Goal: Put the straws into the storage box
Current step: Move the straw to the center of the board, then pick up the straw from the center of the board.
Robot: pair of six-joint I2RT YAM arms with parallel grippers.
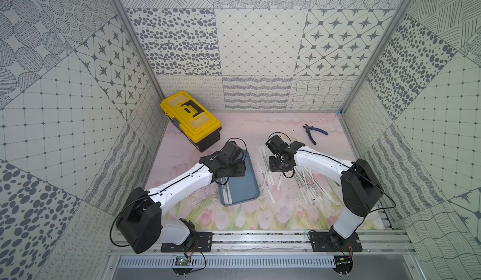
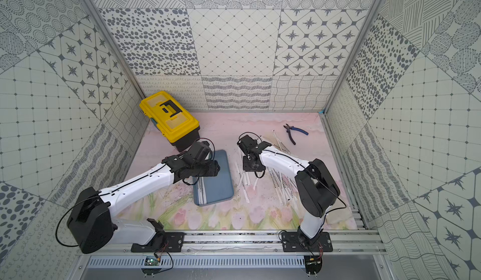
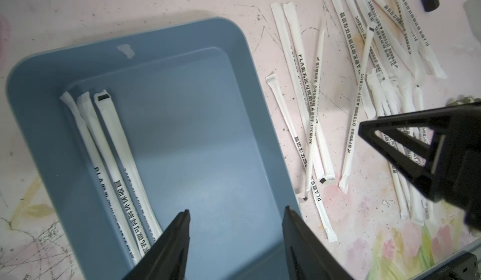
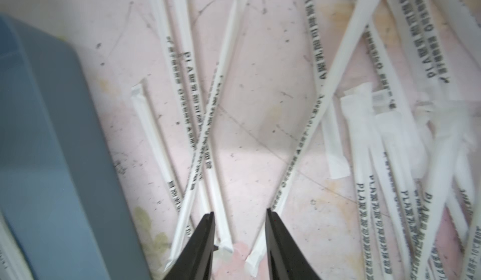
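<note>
Right end effector (image 4: 240, 213), jaws parted and empty, low over loose straws (image 4: 205, 125) on the tabletop (image 4: 260, 109) just beside the storage box (image 4: 52, 135): apparently the pick-up step, next requiring closure on one straw; only the left wrist view shows three straws (image 3: 112, 148) lying inside the box, beneath the open, empty left end effector (image 3: 235, 211).

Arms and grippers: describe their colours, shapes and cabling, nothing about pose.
The left arm and right arm both have white shell links between bulky black joint housings, with a thin black cable looping along each. The left gripper and right gripper are matte black, with long fingers tapering to narrow tips; no markings show.
</note>
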